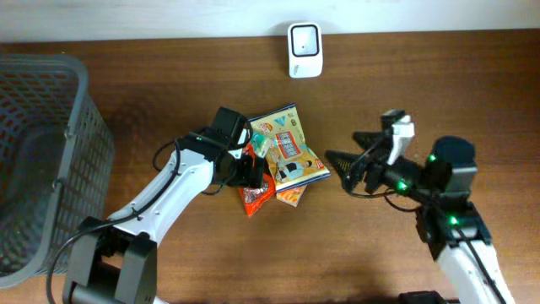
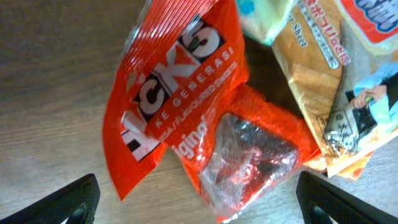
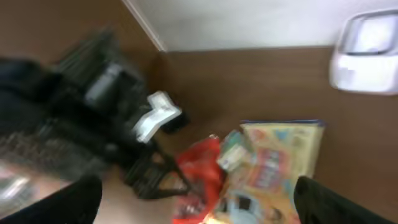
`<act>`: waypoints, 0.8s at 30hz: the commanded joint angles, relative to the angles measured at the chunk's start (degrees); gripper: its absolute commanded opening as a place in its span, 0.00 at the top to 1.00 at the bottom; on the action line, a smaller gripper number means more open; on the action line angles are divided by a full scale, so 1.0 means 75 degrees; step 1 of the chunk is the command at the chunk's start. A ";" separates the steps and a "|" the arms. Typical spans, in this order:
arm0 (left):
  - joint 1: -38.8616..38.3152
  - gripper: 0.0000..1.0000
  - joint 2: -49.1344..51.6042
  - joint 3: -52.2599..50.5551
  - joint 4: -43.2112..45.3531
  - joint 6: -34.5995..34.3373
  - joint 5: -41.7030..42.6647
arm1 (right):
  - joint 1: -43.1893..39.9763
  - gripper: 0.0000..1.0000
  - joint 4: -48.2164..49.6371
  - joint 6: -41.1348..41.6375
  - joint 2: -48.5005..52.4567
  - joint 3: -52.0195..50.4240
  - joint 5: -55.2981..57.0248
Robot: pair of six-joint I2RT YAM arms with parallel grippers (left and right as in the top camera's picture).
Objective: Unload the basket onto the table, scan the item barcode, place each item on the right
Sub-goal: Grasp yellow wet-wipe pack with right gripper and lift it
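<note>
While both pairs of jaws stand wide and empty, we judge nothing scanned yet: the red packet (image 2: 180, 106) lies ungrasped on the tabletop (image 1: 169, 101), well apart from the far scanner (image 1: 304, 49).

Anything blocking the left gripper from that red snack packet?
Nothing visible does. The open left gripper hangs right over the crinkled red foil snack packet; the yellow snack packets lie along one side of it.

It looks like a shop checkout: a brown wooden worktop (image 1: 354, 245) with a grey basket (image 1: 42, 127), a white scanner (image 1: 304, 49) and snack packs (image 1: 287, 152).
</note>
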 commanded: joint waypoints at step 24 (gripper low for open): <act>0.0000 0.01 0.0020 -0.0020 0.0102 -0.0076 -0.0026 | -0.0015 0.02 -0.6991 0.0729 0.3016 0.4185 0.3768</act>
